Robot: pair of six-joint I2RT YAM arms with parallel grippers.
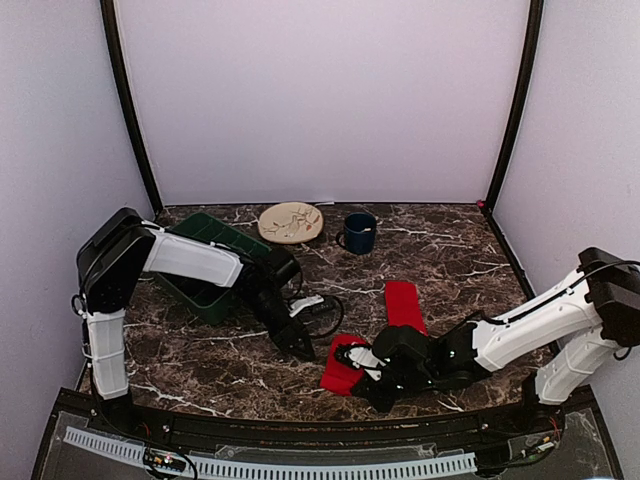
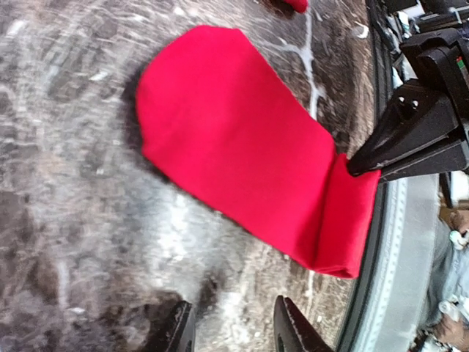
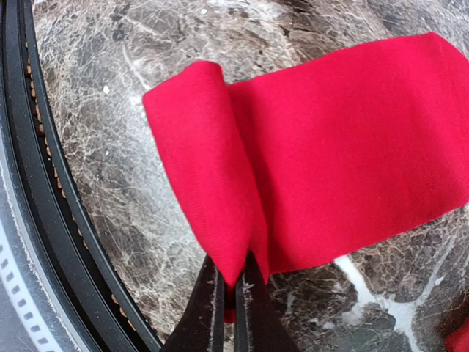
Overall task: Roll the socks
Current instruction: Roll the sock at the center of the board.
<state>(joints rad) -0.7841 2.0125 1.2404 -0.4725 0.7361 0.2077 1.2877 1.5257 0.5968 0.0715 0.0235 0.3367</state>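
One red sock point(image 1: 338, 377) lies flat near the table's front edge. In the right wrist view its end point(image 3: 198, 161) is folded over onto the rest of the sock point(image 3: 352, 147). My right gripper point(image 3: 231, 282) is shut on the edge of that fold. It shows in the top view as the right gripper point(image 1: 354, 356). The left gripper point(image 2: 234, 326) hovers open over bare marble just short of the sock point(image 2: 234, 139), nothing between its fingers; from above the left gripper point(image 1: 299, 344) sits just left of the sock. A second red sock point(image 1: 403, 303) lies apart, further back.
A green bin point(image 1: 205, 265) stands at the back left under the left arm. A tan plate point(image 1: 291, 221) and a blue mug point(image 1: 359, 233) sit at the back. A black cable point(image 1: 325, 308) loops beside the left gripper. The black front rail point(image 3: 44, 220) runs close to the sock.
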